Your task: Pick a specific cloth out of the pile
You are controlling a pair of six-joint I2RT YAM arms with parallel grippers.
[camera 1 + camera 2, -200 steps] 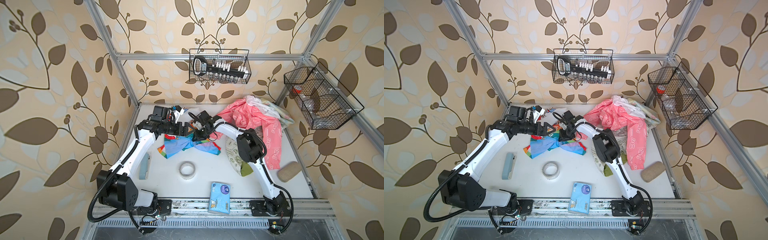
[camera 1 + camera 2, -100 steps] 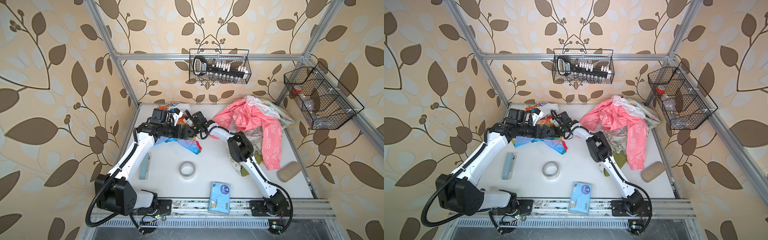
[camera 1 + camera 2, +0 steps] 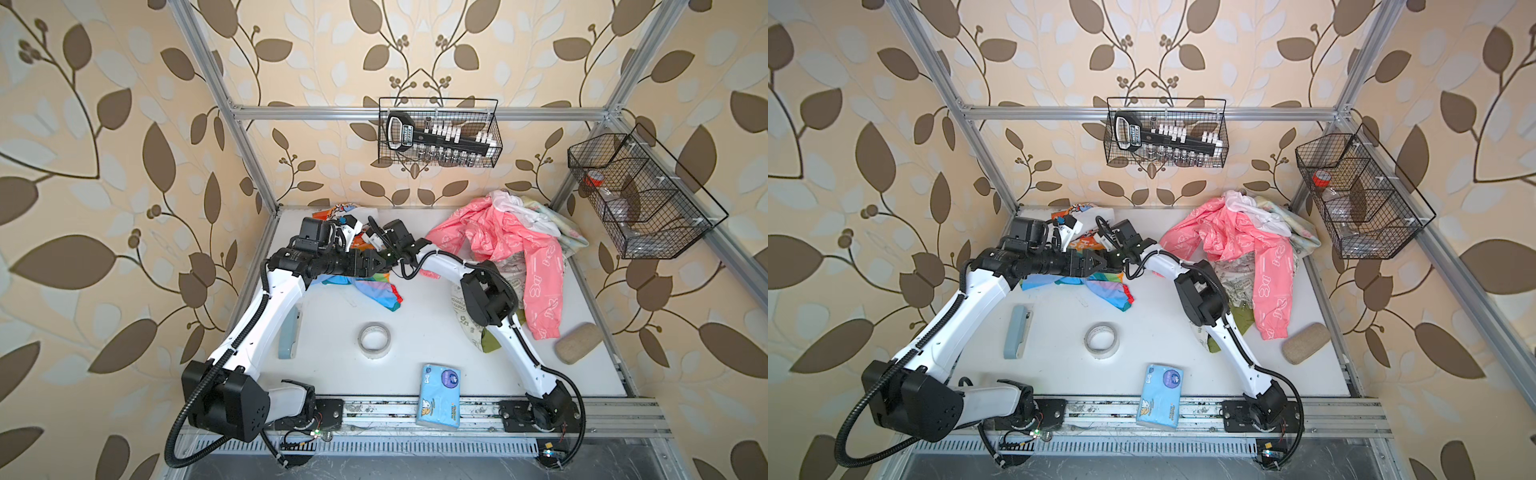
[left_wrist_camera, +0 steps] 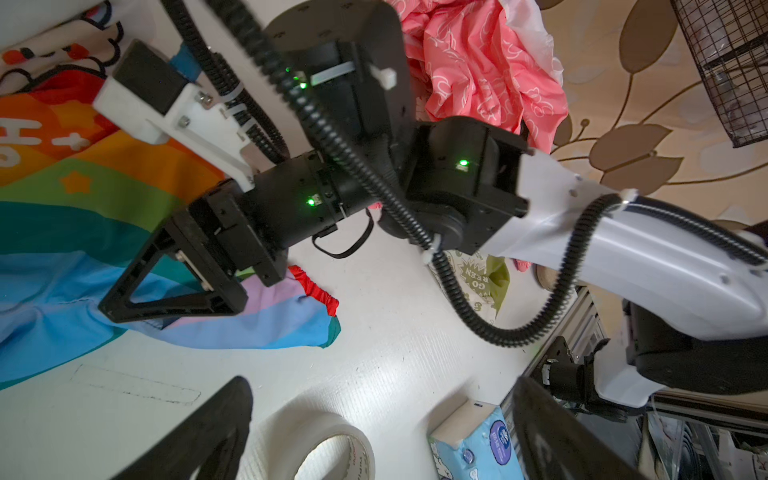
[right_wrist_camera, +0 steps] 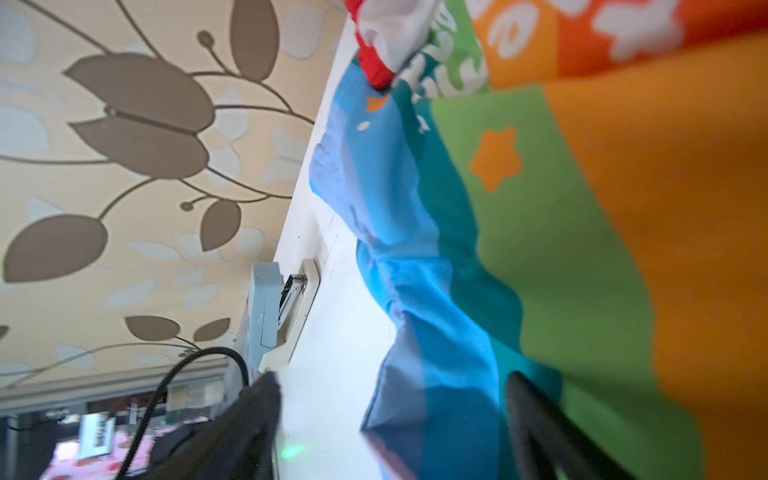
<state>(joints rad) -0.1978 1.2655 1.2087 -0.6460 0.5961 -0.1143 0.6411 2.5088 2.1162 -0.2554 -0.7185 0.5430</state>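
Observation:
The cloth (image 3: 374, 291) (image 3: 1104, 289), rainbow-striped with red trim and white lettering, lies crumpled at the back left of the table, apart from the pile (image 3: 498, 241) (image 3: 1225, 232) at the back right. My right gripper (image 5: 390, 424) stands open just over the cloth (image 5: 561, 208). Its jaws are wide apart, with a blue fold below them. One of its fingers (image 4: 166, 286) shows above the cloth (image 4: 62, 208) in the left wrist view. My left gripper (image 4: 382, 432) is open and empty, reaching over the cloth (image 3: 376, 262) right beside the right gripper.
A tape roll (image 3: 375, 338) lies mid-table, a blue tissue pack (image 3: 439, 395) at the front edge and a stapler (image 3: 289, 336) along the left edge. A tan block (image 3: 577, 343) is at the front right. Wire baskets hang on the back wall (image 3: 438, 133) and right wall (image 3: 640, 199).
The cloth has moved from the middle of the table to the back left, the right gripper moving with it. The right gripper's jaws have opened and let go of it.

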